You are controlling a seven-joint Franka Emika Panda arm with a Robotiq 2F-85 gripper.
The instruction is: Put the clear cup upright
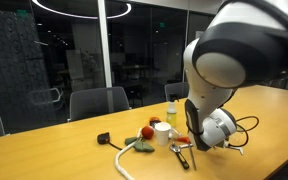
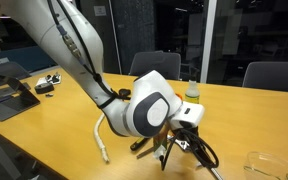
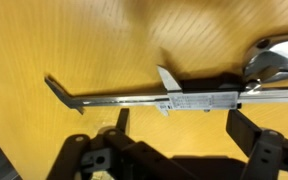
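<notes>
The clear cup (image 2: 268,165) shows only as faint outlines at the bottom right of an exterior view, on the wooden table (image 2: 74,140); it seems to lie on its side. It is out of the wrist view. My gripper (image 3: 184,122) is open and empty, with its two dark fingers spread just above the tabletop. It hangs low over a metal caliper (image 3: 154,100). In both exterior views the gripper (image 2: 179,142) (image 1: 225,141) is down at the table, some way to the left of the cup.
A metal wrench (image 3: 275,58) lies by the caliper. A clear bottle with a white top (image 1: 171,109) (image 2: 192,93), a white round container (image 1: 162,132), a red object (image 1: 146,131) and a white hose (image 2: 101,140) are on the table. Chairs (image 1: 97,102) stand behind.
</notes>
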